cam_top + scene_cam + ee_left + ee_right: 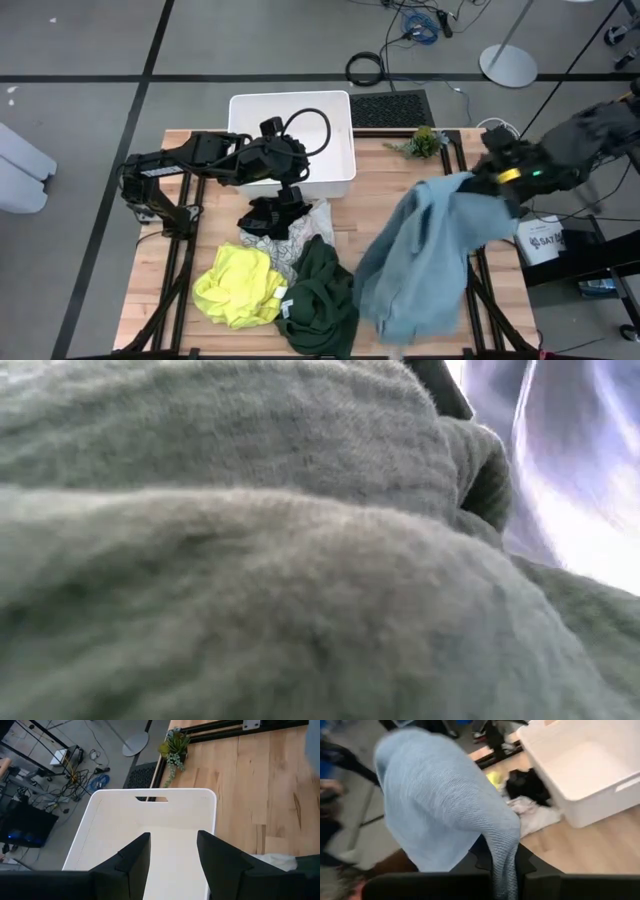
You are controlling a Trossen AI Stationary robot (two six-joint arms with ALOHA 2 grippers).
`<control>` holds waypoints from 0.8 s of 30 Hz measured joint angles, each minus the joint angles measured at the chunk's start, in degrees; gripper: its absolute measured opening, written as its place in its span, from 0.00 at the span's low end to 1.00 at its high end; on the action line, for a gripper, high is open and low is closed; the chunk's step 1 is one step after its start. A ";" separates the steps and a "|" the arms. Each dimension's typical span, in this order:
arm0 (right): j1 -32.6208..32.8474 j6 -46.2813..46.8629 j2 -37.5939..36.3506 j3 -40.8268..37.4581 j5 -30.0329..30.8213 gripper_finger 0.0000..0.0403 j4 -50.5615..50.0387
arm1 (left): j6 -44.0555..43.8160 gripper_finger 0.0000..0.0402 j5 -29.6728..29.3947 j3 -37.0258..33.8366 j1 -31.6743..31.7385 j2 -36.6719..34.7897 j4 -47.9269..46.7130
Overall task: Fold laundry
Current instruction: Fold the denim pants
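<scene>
Five garments lay in the high view. The right gripper [478, 180], at the table's right edge, pinched the light blue garment [420, 255], which hung from its jaws and draped down over the table [505, 300]. The left gripper [290, 192] stood at the near edge of the white bin [340, 165], with the black garment [272, 215] just below its jaws, lying on the white patterned garment [312, 225]. The yellow garment [238, 285] and dark green garment [318, 295] lay farther off, touching each other.

In the low view, grey-looking cloth filled nearly the whole picture; which garment it was could not be told, and both grippers were hidden.

In the left wrist view, the left gripper's jaws stood spread and empty, with the bin's interior between and beyond them. The bin's near end was cut off.

In the right wrist view, the light blue garment passed between the closed jaws and hid most of them. Beyond the jaws lay the black garment, the patterned one, a sliver of yellow, and the bin.
</scene>
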 joint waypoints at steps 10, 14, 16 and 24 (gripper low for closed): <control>-13.34 -12.17 -1.83 -23.45 1.64 0.01 0.27 | 0.17 0.43 0.00 0.00 0.00 0.00 0.04; -20.47 -15.83 -3.75 -30.86 1.37 0.01 0.24 | -0.10 0.43 0.00 0.00 0.00 0.00 0.04; -22.96 -17.97 -4.04 -33.82 1.60 0.01 0.44 | -0.19 0.43 0.28 0.00 0.00 0.00 0.04; -32.15 -28.51 -2.80 -38.37 10.27 0.02 0.76 | -0.24 0.43 1.51 0.02 0.00 0.00 0.07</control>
